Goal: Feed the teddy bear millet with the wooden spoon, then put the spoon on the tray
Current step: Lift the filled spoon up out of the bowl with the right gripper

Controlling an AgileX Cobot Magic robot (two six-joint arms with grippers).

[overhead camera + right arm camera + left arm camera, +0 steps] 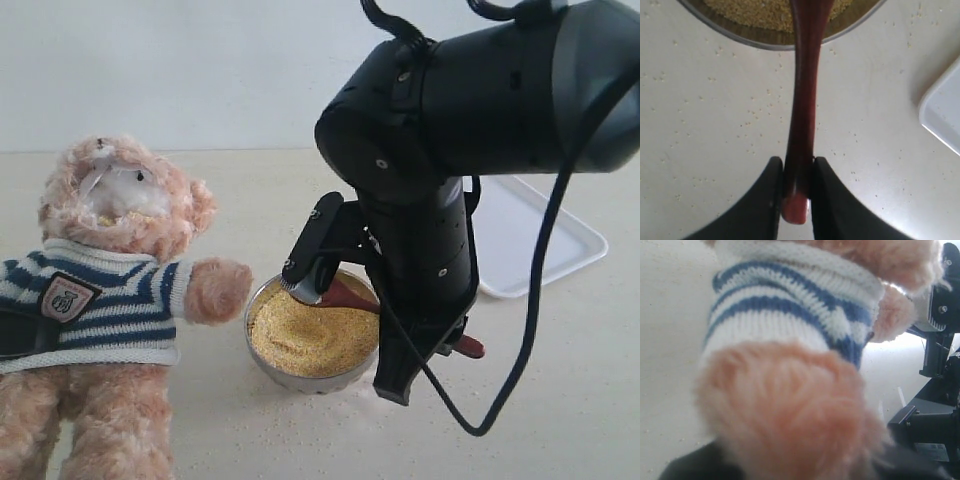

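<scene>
The teddy bear (pixel 110 300) leans at the left in its striped sweater, pale flecks on its muzzle. A dark finger of my left gripper (pixel 18 335) lies across its waist. In the left wrist view the bear's furry arm (pixel 790 410) fills the space between the dark fingers (pixel 682 471). My right gripper (pixel 797 165) is shut on the wooden spoon (pixel 805 90) near its handle end. The spoon's bowl (pixel 345 295) is above the millet (pixel 310 335) in the steel bowl (pixel 262 355). The tray (pixel 530 240) lies behind the right arm.
Stray grains are scattered over the pale tabletop (pixel 715 125) around the steel bowl. The bulky black right arm (pixel 480 90) hangs over the bowl and hides part of the tray. The bear's outstretched paw (pixel 218 290) almost reaches the bowl's rim.
</scene>
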